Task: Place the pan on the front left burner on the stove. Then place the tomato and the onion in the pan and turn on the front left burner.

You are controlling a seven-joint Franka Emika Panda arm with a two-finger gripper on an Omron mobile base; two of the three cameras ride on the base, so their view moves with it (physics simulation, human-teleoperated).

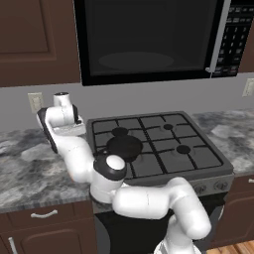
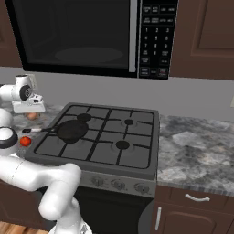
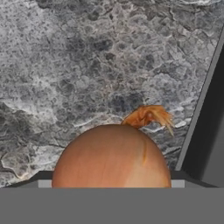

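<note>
- Pan [image 2: 72,130] sits on the front left burner [image 1: 124,147] of the stove [image 2: 132,151]; thin handle points toward 9 o'clock in the right base view, over the stove's left edge.
- Tomato [image 2: 25,141] lies on the table [image 2: 192,151] left of the stove, just beyond the handle tip, not yet in the pan.
- Onion [image 3: 111,157] rests on the table close beside the stove's left edge; in the hand view it fills the lower centre, dry tuft at 1 o'clock.
- End effector [image 2: 30,111] is down at the onion, jaws closed on its two sides, gripping it.
- Judgement: step in hand is the onion pick; pan placement looks done, both vegetables and the knob remain.
- Risk: round, smooth onion could roll or squirt out if the jaws hold it off-centre or too high on its curve.
- Risk: the stove edge is near; a fingertip moving on that side could strike it.
- Risk: carrying the onion across could clip the pan handle and shift the pan off the burner.
</note>
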